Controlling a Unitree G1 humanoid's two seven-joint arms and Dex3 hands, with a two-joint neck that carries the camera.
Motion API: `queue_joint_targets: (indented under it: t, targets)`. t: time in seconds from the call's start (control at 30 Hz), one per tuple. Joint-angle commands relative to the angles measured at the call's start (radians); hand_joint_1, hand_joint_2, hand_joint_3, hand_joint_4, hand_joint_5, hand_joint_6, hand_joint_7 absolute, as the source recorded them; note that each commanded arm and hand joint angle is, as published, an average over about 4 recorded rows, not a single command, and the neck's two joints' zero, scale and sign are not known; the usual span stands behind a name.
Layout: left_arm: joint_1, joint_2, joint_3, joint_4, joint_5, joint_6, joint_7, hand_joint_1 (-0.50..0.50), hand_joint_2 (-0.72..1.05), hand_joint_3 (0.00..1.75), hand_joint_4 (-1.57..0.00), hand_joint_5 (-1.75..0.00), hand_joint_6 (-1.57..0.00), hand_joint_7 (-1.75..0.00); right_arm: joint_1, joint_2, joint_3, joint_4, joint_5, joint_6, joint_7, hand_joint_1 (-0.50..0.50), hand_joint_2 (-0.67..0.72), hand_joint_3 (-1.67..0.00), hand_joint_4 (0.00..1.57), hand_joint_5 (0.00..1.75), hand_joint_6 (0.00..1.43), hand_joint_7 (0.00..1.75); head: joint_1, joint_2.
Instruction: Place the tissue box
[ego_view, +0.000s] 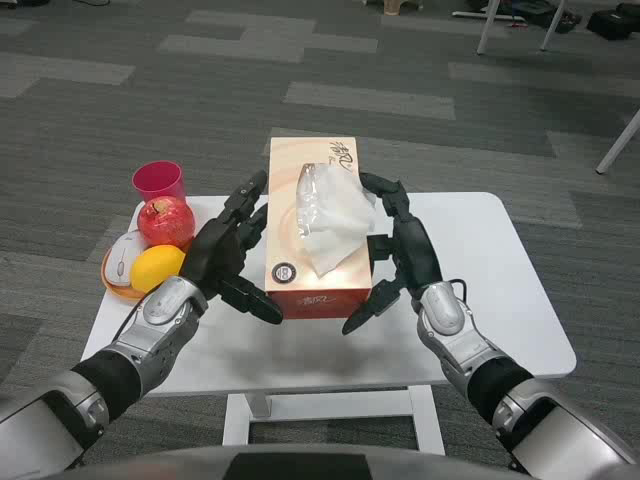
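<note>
At centre frame, I clasp the box (318, 225) between my left hand (228, 252) and right hand (400, 250), over the table (500, 290).
Fingers spread, pressing both long sides; placing seems underway. Next: lower it flat, then release.

The floor (420, 80) is covered with grey carpet tiles in darker and lighter shades, and the lighter ones form pale rectangles across the room. A white table (480, 290) with rounded corners stands in the middle, and its white legs (330, 415) show below the top. At the upper right, some thin white furniture legs (490, 25) stand on the carpet, and one more slanted white leg (620, 145) is at the right edge. The light is even and soft.
</note>
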Motion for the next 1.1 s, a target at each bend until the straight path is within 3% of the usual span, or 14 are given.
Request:
queue_joint_targets:
  t: [0.03,1.1]
  targets:
    - [-0.011,-0.035,0.0,-0.058,0.012,-0.032,-0.015,0.5,0.16,0.0,0.0,-0.41,0.0,-0.02,0.031,0.021,0.003,-0.053,-0.029,-0.005,0.017,-0.08,0.15,0.0,1.03,1.36,0.0,0.91,-0.009,0.005]
    - [-0.011,-0.033,-0.001,-0.041,0.011,-0.03,-0.015,0.5,0.16,0.0,0.0,-0.41,0.0,-0.03,0.043,0.02,-0.001,-0.025,-0.029,-0.005,0.017,-0.08,0.15,-0.04,1.03,1.36,0.0,0.91,-0.002,-0.002]
